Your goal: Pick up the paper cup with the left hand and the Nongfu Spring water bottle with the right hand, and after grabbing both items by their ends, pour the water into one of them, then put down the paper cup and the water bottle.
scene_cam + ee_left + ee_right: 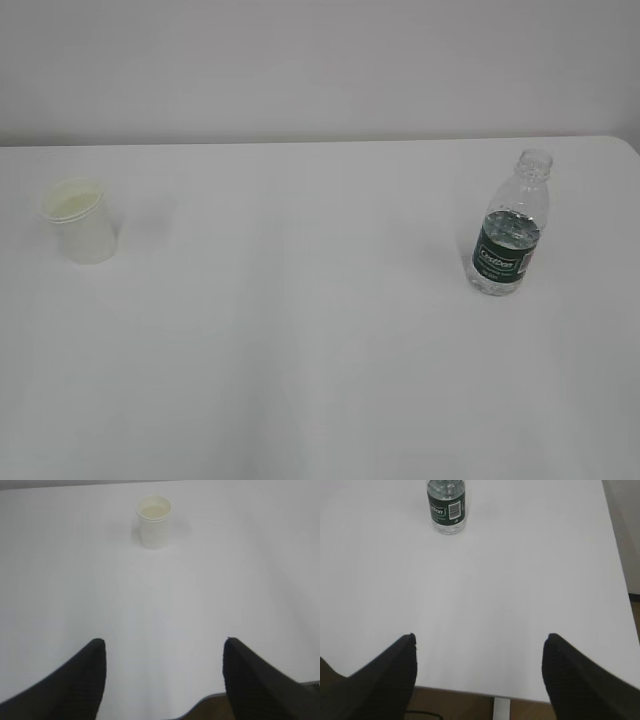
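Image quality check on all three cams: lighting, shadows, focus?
Exterior view: flat, even light, low contrast; cup nearly blends into the white table, only faint shadows; bottle slightly soft. Left wrist view: cup casts a weak shadow; dark fingers show little detail. Right wrist view: bottle cropped at top, label readable.
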Robot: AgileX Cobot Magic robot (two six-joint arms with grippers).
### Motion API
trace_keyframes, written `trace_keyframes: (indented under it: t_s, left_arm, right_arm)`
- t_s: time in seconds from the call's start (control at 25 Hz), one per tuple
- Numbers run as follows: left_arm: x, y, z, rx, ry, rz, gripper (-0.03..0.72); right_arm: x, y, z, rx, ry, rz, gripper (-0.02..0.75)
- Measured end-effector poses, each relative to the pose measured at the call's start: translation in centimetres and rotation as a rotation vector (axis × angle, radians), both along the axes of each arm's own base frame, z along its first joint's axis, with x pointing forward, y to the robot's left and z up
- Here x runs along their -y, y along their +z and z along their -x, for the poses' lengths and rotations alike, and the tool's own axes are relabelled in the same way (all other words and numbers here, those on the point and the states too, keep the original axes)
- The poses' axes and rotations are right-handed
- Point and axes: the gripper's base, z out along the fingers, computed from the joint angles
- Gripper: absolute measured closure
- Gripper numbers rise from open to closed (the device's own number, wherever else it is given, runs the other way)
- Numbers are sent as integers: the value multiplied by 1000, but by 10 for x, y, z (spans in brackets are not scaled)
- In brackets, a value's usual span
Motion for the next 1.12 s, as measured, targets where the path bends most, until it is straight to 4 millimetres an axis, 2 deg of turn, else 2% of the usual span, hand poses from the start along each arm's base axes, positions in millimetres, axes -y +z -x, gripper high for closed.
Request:
trace_keyframes:
  t_s: [0.36,0.84,1.12]
  left_arm:
    - [2,-1,0,-7,-16,23,204]
    - [3,-2,1,1,-18,27,217]
    - [2,-3,5,27,-20,33,218]
  right_arm:
    - [0,-8,1,-43,2,1,146]
    - [3,-7,26,117,3,-23,146]
    - [3,-7,28,130,3,-26,146]
